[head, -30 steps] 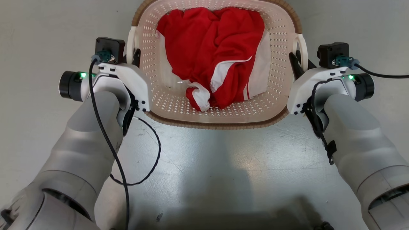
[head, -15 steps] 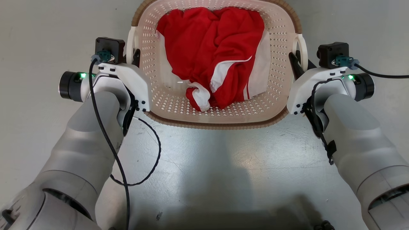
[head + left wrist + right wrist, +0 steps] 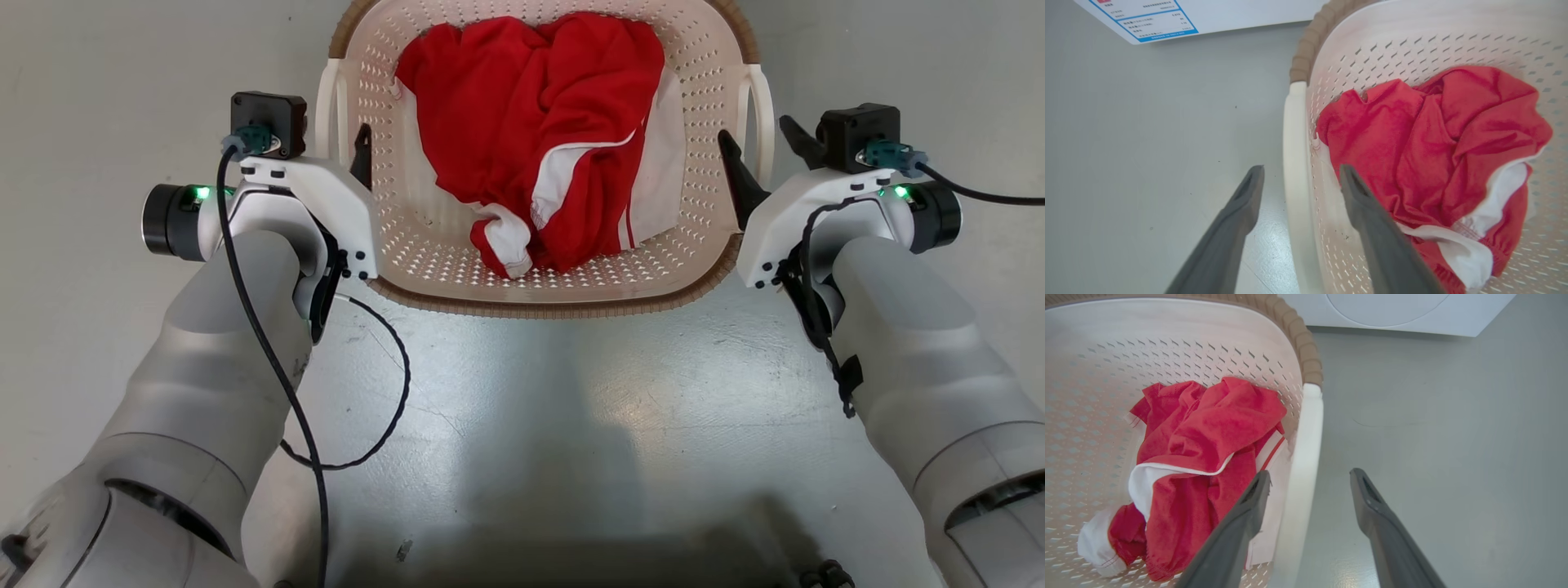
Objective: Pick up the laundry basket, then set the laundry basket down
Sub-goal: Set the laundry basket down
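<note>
On the grey floor (image 3: 531,425) before the robot sits the laundry basket (image 3: 555,309), cream and perforated with a brown woven-look rim, and a crumpled red-and-white garment (image 3: 531,122) lies inside it. The left gripper (image 3: 1301,173) straddles the basket's left handle (image 3: 1293,122) and the right gripper (image 3: 1310,474) its right handle (image 3: 1308,428) — each spread wide, one finger inside the wall and one outside, gripping nothing.
</note>
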### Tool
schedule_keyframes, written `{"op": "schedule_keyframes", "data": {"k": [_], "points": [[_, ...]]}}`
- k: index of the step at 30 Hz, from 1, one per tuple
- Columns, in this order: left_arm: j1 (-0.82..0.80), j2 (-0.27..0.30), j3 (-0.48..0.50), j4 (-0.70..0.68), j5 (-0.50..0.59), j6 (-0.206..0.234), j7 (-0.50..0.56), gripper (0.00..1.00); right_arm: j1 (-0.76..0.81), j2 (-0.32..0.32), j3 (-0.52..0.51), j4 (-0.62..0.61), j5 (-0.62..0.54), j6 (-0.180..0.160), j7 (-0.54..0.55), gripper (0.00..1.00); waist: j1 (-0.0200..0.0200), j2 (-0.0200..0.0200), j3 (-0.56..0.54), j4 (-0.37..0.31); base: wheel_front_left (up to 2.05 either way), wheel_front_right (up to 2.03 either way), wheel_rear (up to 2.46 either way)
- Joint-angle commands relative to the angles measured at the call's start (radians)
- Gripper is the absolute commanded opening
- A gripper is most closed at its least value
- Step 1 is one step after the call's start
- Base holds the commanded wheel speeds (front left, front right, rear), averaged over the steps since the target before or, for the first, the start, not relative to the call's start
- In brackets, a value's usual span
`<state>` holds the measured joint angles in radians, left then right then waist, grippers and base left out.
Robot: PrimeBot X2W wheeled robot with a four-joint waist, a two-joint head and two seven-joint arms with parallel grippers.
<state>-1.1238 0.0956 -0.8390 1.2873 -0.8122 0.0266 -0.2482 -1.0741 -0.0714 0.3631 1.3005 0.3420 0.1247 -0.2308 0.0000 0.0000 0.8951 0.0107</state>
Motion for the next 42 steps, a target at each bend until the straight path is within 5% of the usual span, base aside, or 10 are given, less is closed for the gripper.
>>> {"op": "schedule_keyframes", "data": {"k": [1,18,42], "points": [[-0.009,0.027,0.018,-0.001,-0.013,0.010,0.001,1.00,0.016,0.021,-0.008,-0.010,-0.024,0.006,-0.023,1.00,0.0000,0.0000,0.001,-0.001,0.00,0.00,0.00],[0.013,0.023,0.014,0.002,-0.021,0.020,-0.005,1.00,0.108,0.021,-0.191,-0.182,-0.208,0.006,-0.031,1.00,0.0000,0.0000,-0.054,0.001,0.00,0.00,0.00],[0.191,0.049,0.155,-0.155,0.018,0.035,-0.013,1.00,0.251,0.021,-0.325,-0.303,-0.344,0.006,-0.031,1.00,0.0000,0.0000,-0.328,0.015,0.00,0.00,0.00]]}}
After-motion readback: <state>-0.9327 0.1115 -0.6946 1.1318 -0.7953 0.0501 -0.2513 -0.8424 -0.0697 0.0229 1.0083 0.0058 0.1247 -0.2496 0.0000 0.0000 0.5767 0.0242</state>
